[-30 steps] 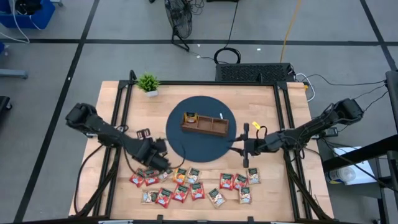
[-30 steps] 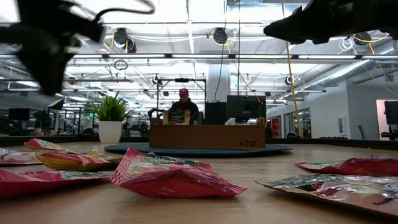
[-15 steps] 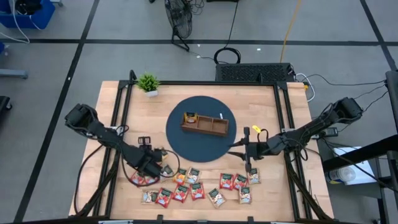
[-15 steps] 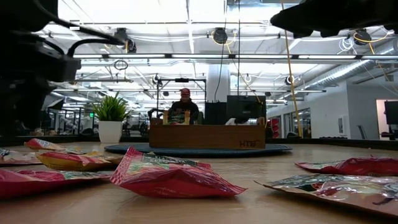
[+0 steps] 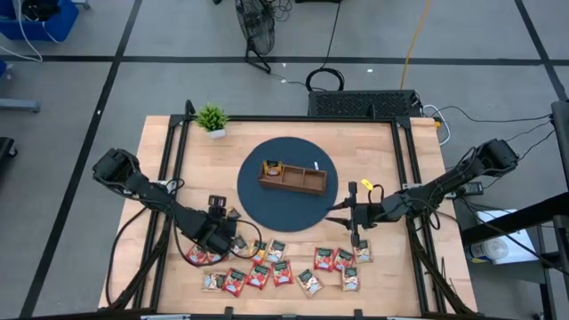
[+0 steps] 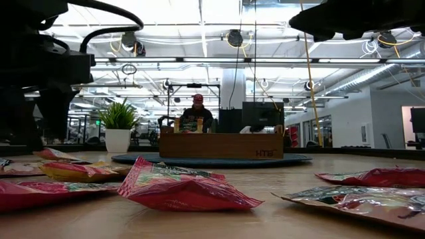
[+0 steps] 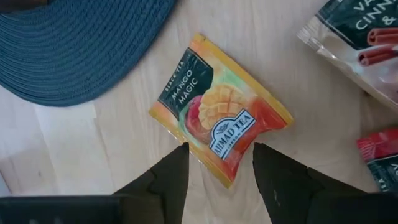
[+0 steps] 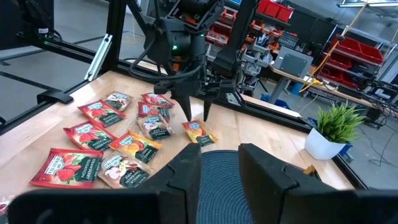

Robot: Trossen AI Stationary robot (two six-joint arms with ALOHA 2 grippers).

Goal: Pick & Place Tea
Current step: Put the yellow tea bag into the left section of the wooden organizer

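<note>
Pale wooden surface: orange square mango tea sachet (image 7: 221, 132) lying diagonal, left gripper (image 7: 217, 180) jaws apart straddling its corner; right gripper (image 8: 219, 163) jaws slightly parted, empty.

The light wooden table with a black metal frame (image 5: 404, 147) stands on a grey floor with dark lines across it (image 5: 89, 98). A small green plant in a white pot (image 5: 212, 119) sits near the table's far left corner. A round dark blue woven mat (image 5: 253, 200) lies in the middle of the table. On the floor behind the table are black cables (image 5: 325, 80), a long yellow cord (image 5: 413, 40) and a blue bin (image 5: 36, 18). The room beyond is big and bright, with long white ceiling lights (image 6: 199, 60) and round hanging fans (image 6: 234, 38). A person in a red cap (image 6: 197, 113) sits far back. Red storage bins on shelves (image 8: 351, 53) fill one side.
</note>
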